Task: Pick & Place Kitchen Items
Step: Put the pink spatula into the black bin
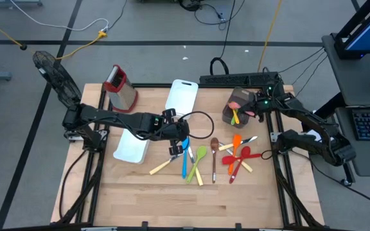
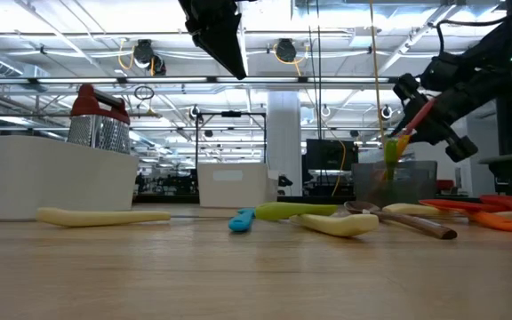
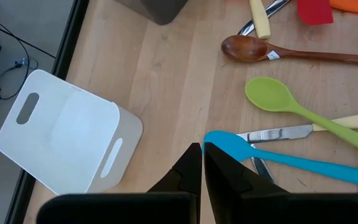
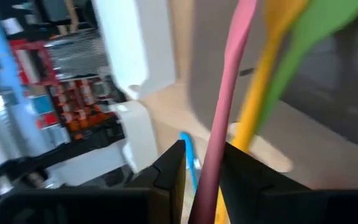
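The wooden desk [image 1: 140, 192] carries two white trays: one [image 1: 132, 147] toward its left edge, one [image 1: 182, 96] at the middle of its far edge, with a metal box grater [image 1: 121, 86] at the far-left corner. A dark translucent bin [image 1: 236, 108] stands near the far-right corner and already holds a few utensils, among them a yellow one [image 1: 235, 116] and a green one [image 2: 389, 153]. That looks like the finished part of the job.

Most of the work seems left. A scatter of kitchen items lies across the middle and right of the desk: a blue spoon [image 3: 291, 163], a green spoon [image 3: 278, 99], a brown wooden spoon [image 3: 253, 50], a cream-handled knife [image 3: 284, 132], cream handles toward the near edge, and red and orange pieces [image 1: 239, 154] by the right edge.

The left pincer [image 3: 202, 163] hovers over the desk's middle, above the blue spoon's bowl, its fingers pressed together and holding nothing.

The right pincer [image 4: 201, 165] is at the bin by the far-right corner, with a pink utensil [image 4: 225, 106] running up between its fingers. The fingers sit just beside the pink handle; I cannot tell whether they pinch it or have let go. By my judgement this is the drop into the bin.
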Robot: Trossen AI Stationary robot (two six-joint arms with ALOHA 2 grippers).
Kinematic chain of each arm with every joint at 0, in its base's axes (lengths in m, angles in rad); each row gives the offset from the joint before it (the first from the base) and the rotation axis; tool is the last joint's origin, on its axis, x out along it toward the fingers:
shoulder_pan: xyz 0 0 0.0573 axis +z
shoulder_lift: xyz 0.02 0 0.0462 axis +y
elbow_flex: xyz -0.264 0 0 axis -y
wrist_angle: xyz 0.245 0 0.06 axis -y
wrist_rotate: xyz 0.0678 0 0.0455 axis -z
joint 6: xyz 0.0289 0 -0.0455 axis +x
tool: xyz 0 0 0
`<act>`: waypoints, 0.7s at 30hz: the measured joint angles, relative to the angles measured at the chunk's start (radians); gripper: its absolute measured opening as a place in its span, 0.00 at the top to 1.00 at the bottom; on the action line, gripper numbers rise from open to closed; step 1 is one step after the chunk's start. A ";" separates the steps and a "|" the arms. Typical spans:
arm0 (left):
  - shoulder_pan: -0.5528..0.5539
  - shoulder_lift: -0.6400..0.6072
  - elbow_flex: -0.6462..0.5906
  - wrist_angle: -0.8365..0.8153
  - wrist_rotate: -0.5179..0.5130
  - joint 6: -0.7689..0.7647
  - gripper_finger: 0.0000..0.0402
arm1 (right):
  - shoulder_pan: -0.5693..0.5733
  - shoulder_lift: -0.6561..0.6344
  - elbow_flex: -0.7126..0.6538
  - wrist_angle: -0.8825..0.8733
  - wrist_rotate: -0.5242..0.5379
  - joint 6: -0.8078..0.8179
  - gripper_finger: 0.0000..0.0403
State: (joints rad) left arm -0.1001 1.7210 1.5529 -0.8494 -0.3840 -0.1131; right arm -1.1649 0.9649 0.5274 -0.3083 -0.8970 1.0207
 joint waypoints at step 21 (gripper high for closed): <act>0.000 0.000 0.000 -0.002 0.000 -0.001 0.95 | 0.063 -0.031 0.000 -0.027 0.029 0.067 0.80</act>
State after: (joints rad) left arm -0.0998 1.7210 1.5531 -0.8512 -0.3836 -0.1143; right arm -1.1016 0.9340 0.5274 -0.3354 -0.8680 1.0874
